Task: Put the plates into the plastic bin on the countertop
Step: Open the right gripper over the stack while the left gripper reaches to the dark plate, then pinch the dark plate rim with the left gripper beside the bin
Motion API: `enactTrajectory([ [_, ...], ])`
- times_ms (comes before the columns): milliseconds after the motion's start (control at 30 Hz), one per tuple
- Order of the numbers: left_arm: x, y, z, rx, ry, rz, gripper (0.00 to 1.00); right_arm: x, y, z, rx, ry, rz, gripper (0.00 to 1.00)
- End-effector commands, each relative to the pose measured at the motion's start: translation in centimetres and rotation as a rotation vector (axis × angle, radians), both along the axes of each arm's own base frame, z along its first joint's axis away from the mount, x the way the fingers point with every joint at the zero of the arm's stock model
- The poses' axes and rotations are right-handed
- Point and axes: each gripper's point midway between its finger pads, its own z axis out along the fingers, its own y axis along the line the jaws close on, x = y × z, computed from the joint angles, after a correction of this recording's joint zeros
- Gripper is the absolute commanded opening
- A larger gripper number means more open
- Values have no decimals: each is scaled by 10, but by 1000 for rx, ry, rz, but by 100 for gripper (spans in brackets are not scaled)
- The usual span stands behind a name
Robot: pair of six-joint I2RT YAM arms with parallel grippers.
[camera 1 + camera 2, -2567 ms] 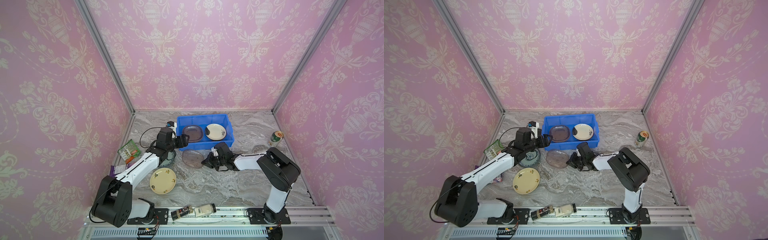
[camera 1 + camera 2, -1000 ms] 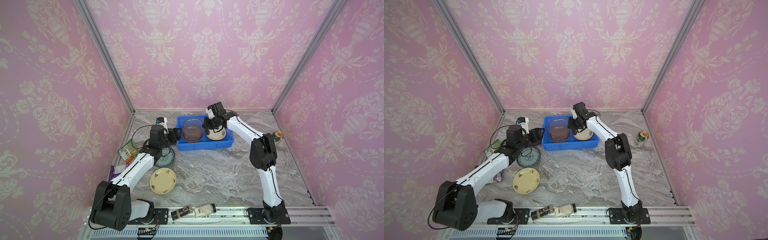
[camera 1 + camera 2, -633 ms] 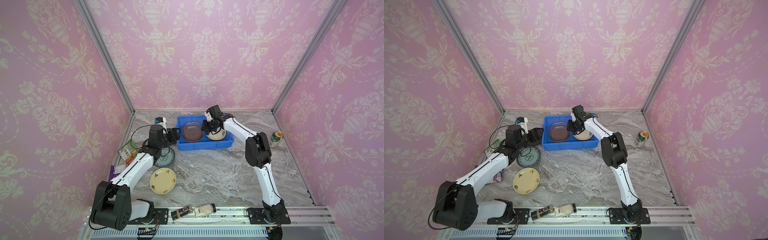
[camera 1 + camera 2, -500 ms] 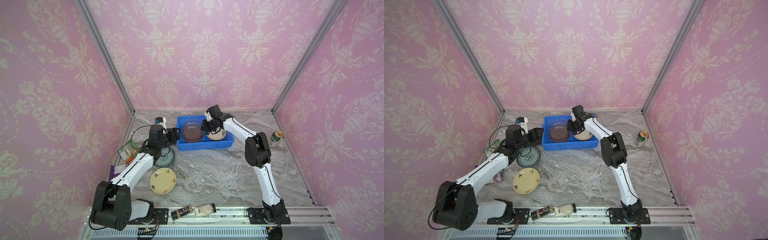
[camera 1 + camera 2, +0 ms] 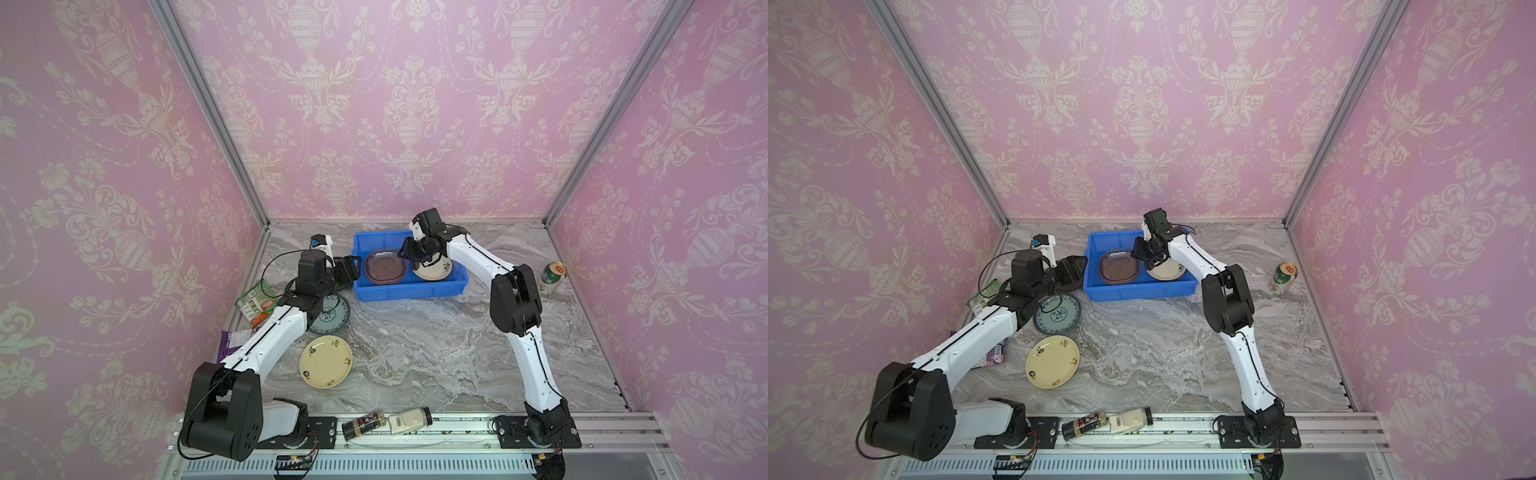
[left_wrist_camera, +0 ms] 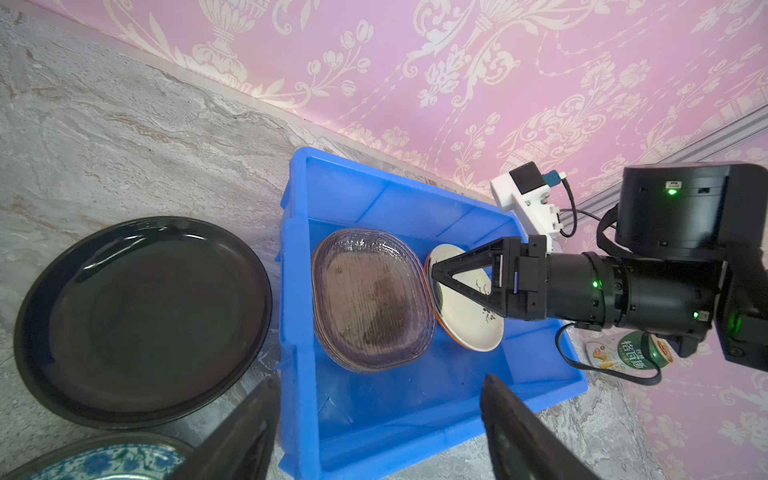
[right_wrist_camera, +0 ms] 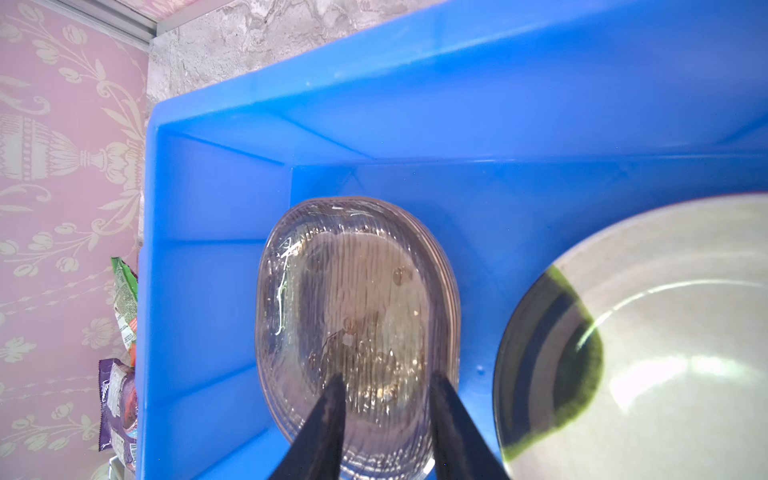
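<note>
Since the earlier frames your right gripper (image 5: 409, 254) has left the countertop (image 5: 415, 353) in front of the plastic bin (image 5: 409, 292) and now hangs over the bin. The translucent plate that lay there now tops the stack of translucent plates (image 5: 385, 272) inside.

Begin at your left gripper (image 6: 379, 378). Its fingers (image 6: 245, 440) stand wide apart with nothing between them, right at the bin's left wall. A black plate (image 6: 141, 320) lies on the countertop just beside those fingers. A teal-patterned plate (image 5: 336, 311) lies behind them under the wrist, and a cream flowered plate (image 5: 326, 361) lies further back along the arm.

On your right gripper the fingers (image 7: 328, 415) are parted a little, gripping nothing. Their tips are over the near rim of the stack, and you cannot tell whether they touch it. Another cream plate (image 5: 434, 272) sits in the bin right beside them. A green can (image 5: 552, 276) stands well off to their right.
</note>
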Motion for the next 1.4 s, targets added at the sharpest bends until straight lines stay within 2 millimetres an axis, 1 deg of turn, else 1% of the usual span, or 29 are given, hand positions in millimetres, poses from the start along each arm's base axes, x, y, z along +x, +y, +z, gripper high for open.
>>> enactTrajectory([
  [0, 2, 4, 3, 19, 0, 2, 78, -1, -3, -15, -15, 30, 2, 31],
  [267, 4, 12, 0, 26, 3, 26, 78, -2, 7, -41, -3, 74, 19, 27],
  [367, 6, 19, -1, 30, 4, 43, 78, -2, 9, -45, 2, 81, 23, 26],
  [433, 7, 28, -2, 43, 5, 65, 78, -1, 10, -41, 5, 75, 22, 25],
  [467, 8, 33, -3, 49, 9, 77, 78, -1, 10, -36, 12, 66, 21, 25],
  [533, 12, 48, -5, 51, 14, 111, 77, 1, 10, -18, 29, 34, 22, 25],
  [633, 20, 74, -8, 28, 9, 176, 77, 2, 12, 22, 67, -34, 31, 25],
  [733, 29, 99, -13, 10, 8, 235, 77, -3, 13, 64, 114, -100, 45, 25],
  [767, 33, 104, -17, 5, 10, 242, 76, -6, 13, 78, 129, -123, 51, 25],
  [867, 45, 114, -29, -3, 29, 247, 76, -18, 9, 111, 160, -178, 60, 26],
  [967, 55, 124, -45, -16, 54, 244, 73, -33, 3, 133, 179, -217, 69, 26],
  [1067, 62, 143, -61, -55, 63, 265, 66, -48, -3, 148, 197, -246, 76, 27],
  [1133, 65, 157, -71, -92, 73, 281, 61, -55, -7, 153, 203, -261, 74, 27],
  [1200, 67, 167, -81, -123, 79, 289, 58, -62, -9, 152, 204, -260, 80, 27],
  [1267, 67, 172, -90, -154, 89, 285, 55, -67, -10, 148, 200, -252, 89, 27],
  [1367, 70, 170, -94, -183, 77, 248, 54, -70, -11, 141, 198, -236, 98, 27],
])
